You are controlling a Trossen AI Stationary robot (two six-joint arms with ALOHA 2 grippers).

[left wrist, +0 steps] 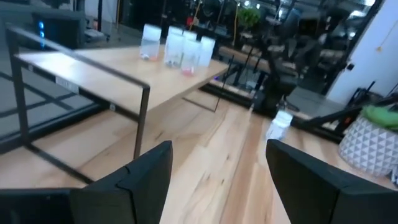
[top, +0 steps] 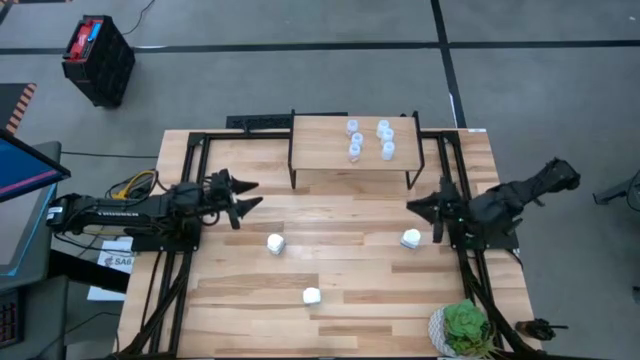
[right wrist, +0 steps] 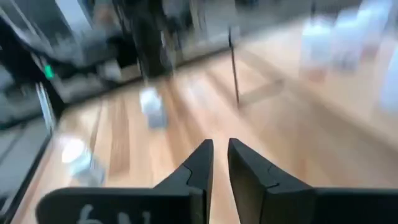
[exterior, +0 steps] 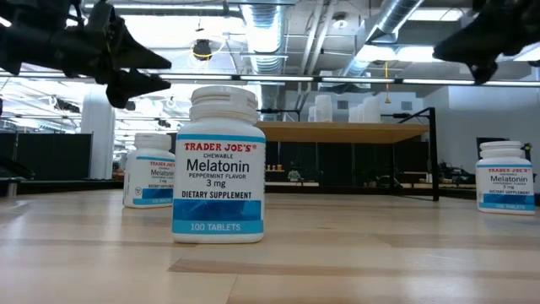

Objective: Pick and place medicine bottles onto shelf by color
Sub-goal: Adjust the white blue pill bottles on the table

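Three white medicine bottles stand upright on the table: one left of centre (top: 275, 243), one at the right (top: 411, 238), one nearer the front (top: 311, 296), which is large in the low view (exterior: 218, 165). Several translucent bottles (top: 368, 138) stand on the shelf (top: 330, 165) at the far middle. My left gripper (top: 248, 195) is open and empty, in the air left of the shelf. My right gripper (top: 418, 207) is shut and empty, in the air just beyond the right white bottle.
A green potted plant (top: 463, 328) stands at the table's near right corner. Black frame rails run along both table sides (top: 170, 290). The shelf's thin black legs (left wrist: 142, 121) stand ahead of my left gripper (left wrist: 217, 152). A black crate (top: 98, 58) sits on the floor.
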